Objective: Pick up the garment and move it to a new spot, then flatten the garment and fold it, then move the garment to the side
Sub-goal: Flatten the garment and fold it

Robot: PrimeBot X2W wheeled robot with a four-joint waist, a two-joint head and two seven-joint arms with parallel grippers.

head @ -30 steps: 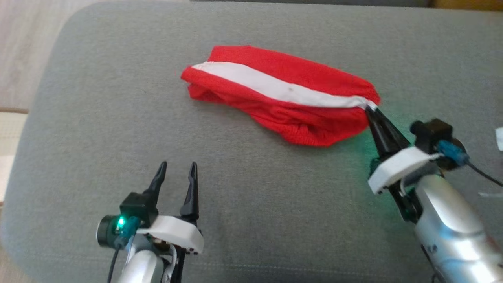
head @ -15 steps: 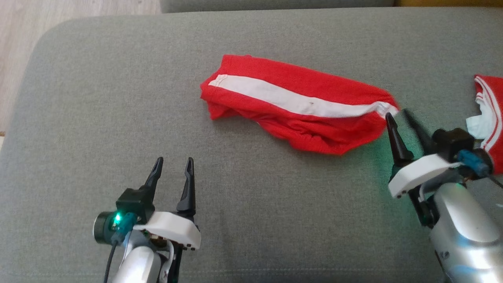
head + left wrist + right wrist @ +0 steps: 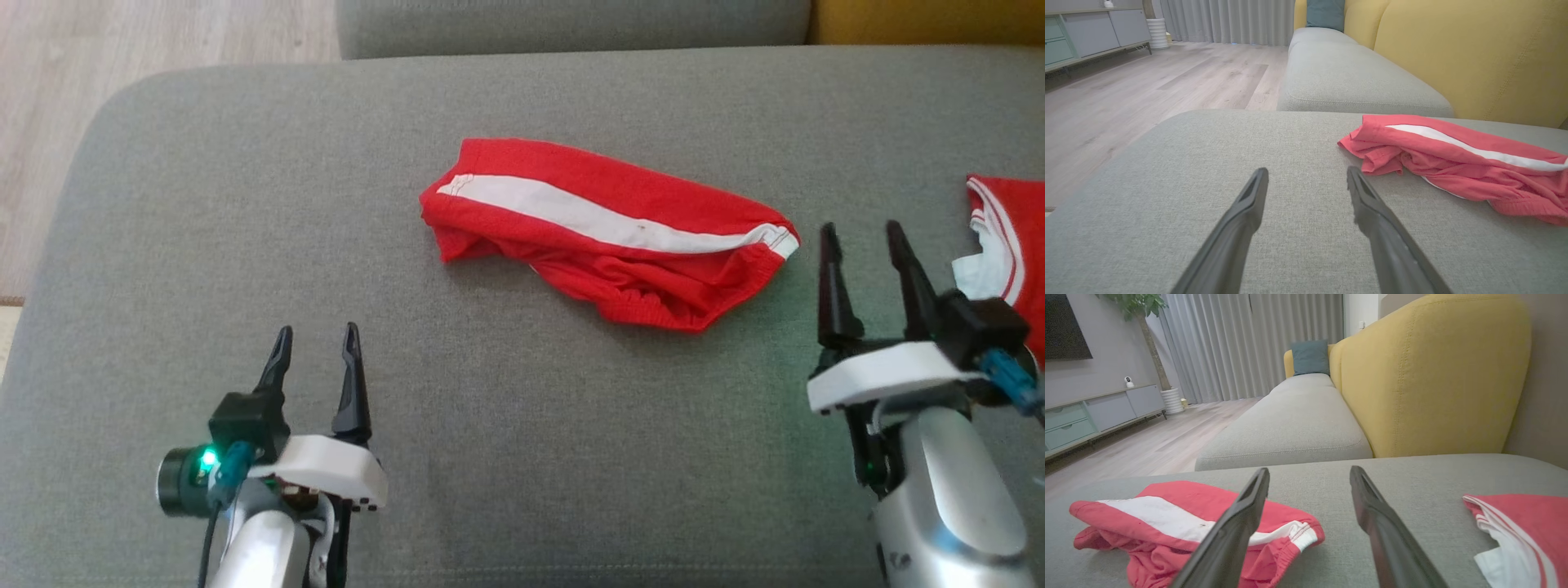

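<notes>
A: Right gripper (image 3: 861, 230): what are the fingers doing?
B: Standing wide apart, gripping nothing. Tips are pointing up the frame, at the right side of the head view. Left gripper (image 3: 317, 329) is doing the same at lower left, fingers spread and empty.
A: Where's the red garment (image 3: 604, 237) lying?
B: Centre of the grey seat cushion (image 3: 245, 204), crumpled, not flattened yet. Its long axis is running across the frame, from upper left down to lower right, with the broad white band (image 3: 588, 214) tracing it. The end where the band is stopping is sitting just left of the right fingertips, apart from them, not touching.
A: So the right arm is nearer.
B: Yes. From the left gripper the garment is lying up and to the right, well apart.
A: Arm poses?
B: Both forearms are coming in from the bottom edge, the right one from the lower right corner. Judging by the wrist views, the fingers are running low and roughly level over the cushion.
A: Anything else close?
B: A second red piece with white trim (image 3: 1000, 237) is lying at the right edge, just right of the right gripper. I'd say the next reach should be going left, to the band end, not toward that one.
</notes>
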